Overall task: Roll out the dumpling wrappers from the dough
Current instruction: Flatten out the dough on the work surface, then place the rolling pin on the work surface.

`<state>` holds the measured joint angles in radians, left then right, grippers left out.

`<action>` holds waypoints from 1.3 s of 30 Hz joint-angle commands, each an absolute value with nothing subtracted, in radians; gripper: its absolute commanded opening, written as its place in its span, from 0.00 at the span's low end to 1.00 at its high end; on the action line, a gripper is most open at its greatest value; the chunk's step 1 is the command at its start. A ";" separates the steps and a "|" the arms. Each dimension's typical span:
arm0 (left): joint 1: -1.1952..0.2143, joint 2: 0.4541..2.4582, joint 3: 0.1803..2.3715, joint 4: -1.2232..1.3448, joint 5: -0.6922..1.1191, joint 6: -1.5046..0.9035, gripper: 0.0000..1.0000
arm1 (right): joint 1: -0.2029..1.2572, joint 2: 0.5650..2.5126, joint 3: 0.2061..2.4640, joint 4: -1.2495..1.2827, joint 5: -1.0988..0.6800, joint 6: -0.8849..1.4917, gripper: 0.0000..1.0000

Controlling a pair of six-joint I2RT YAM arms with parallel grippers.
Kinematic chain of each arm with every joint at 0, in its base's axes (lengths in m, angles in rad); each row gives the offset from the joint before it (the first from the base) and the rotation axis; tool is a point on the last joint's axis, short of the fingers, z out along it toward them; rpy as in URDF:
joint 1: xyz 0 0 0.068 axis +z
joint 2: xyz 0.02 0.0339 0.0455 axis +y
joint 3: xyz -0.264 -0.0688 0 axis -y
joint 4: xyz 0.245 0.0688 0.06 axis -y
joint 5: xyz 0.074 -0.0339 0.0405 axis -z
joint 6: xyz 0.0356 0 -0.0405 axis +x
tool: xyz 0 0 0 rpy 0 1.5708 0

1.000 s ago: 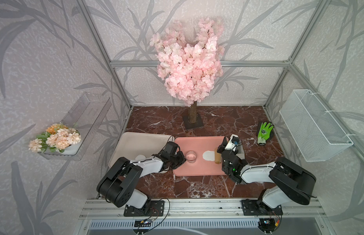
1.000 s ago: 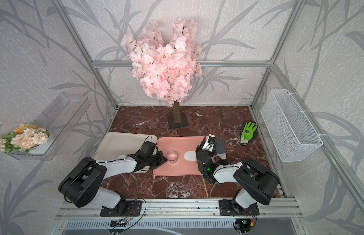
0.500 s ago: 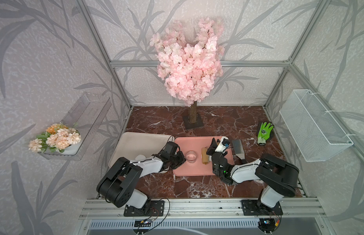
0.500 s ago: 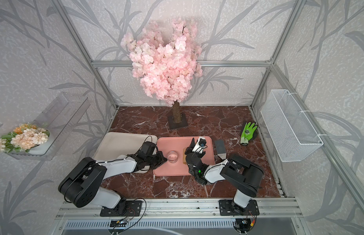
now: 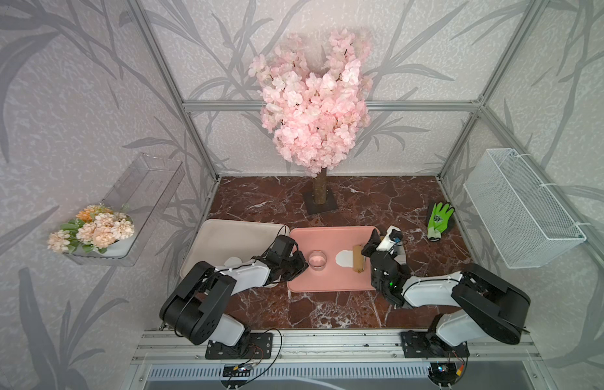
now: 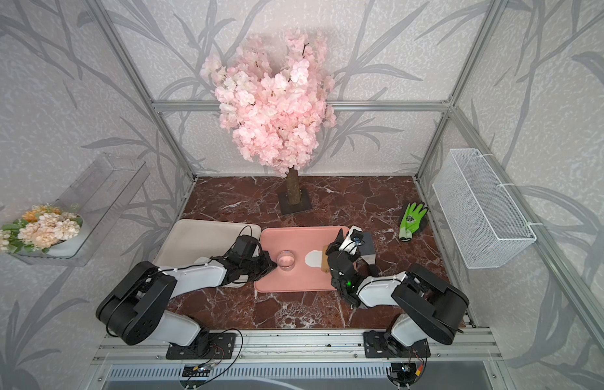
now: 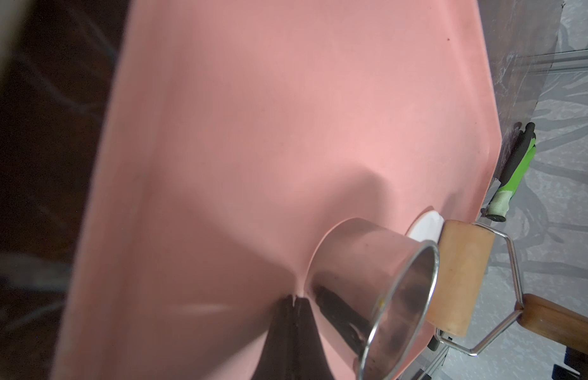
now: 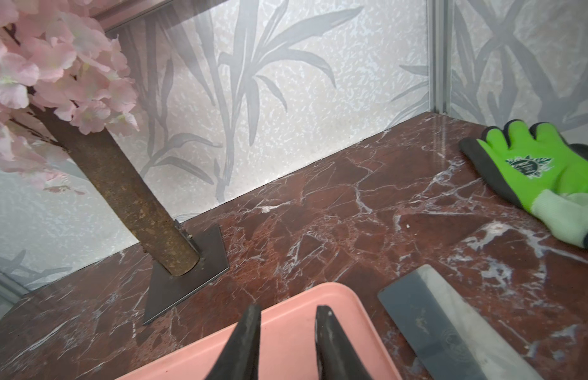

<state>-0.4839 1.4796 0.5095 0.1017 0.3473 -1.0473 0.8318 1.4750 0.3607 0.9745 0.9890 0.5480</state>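
Some dough (image 5: 342,259) hides under the rolling pin (image 5: 357,258); left fingers (image 7: 286,329) pressed together; right fingers (image 8: 243,345): cannot tell.

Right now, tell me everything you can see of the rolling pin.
The rolling pin is a tan wooden drum on a bent wire frame with a darker wooden handle. It lies on the pink tray, drum resting on one edge of the flat white dough. The handle leads to the right gripper, whose jaws seem to hold it.
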 commanded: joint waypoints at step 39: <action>-0.474 1.448 0.474 -0.185 0.240 -1.022 0.00 | 0.401 1.414 0.507 0.888 0.360 0.500 0.00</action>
